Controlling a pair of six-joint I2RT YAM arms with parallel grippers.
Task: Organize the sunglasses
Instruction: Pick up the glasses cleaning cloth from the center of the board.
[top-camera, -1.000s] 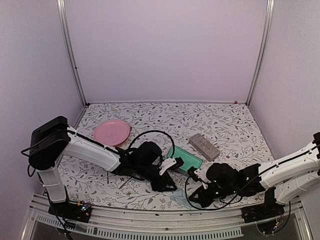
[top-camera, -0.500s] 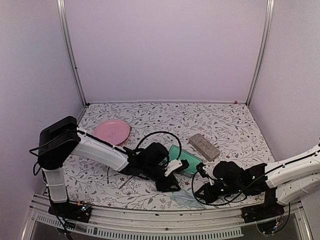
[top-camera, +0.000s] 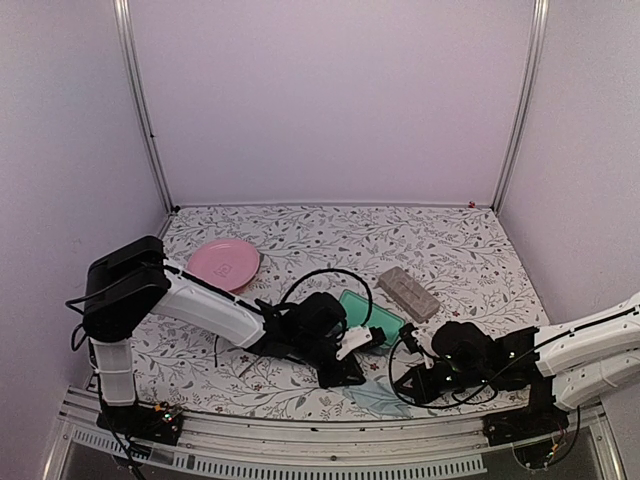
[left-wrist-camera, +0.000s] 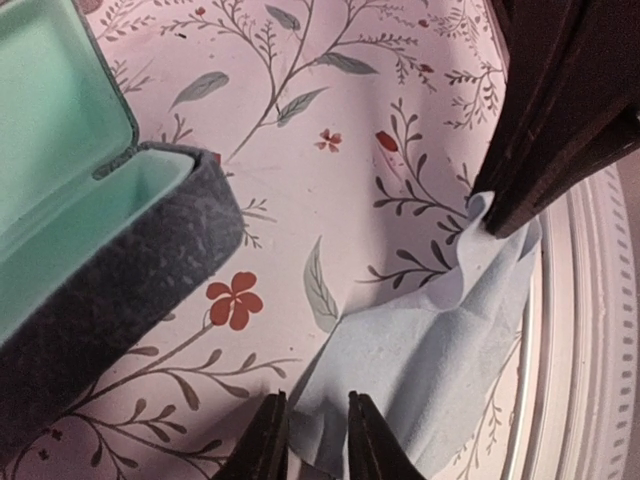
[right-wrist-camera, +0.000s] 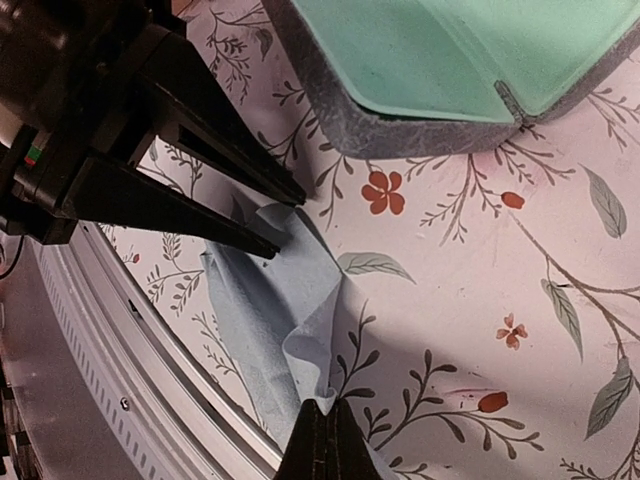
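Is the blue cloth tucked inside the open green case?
No, the blue cloth lies crumpled on the flowery table beside the open case, with the right hand pinching one corner.

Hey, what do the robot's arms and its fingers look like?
Left arm and right arm: white shells, black joints and wrist housings, black cables looping out near the wrists. Left fingers and right fingers are slim, dark and tapered.

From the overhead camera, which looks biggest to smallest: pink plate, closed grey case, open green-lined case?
1. pink plate
2. closed grey case
Unranked: open green-lined case, partly hidden by the left arm, so its rank is unsure.
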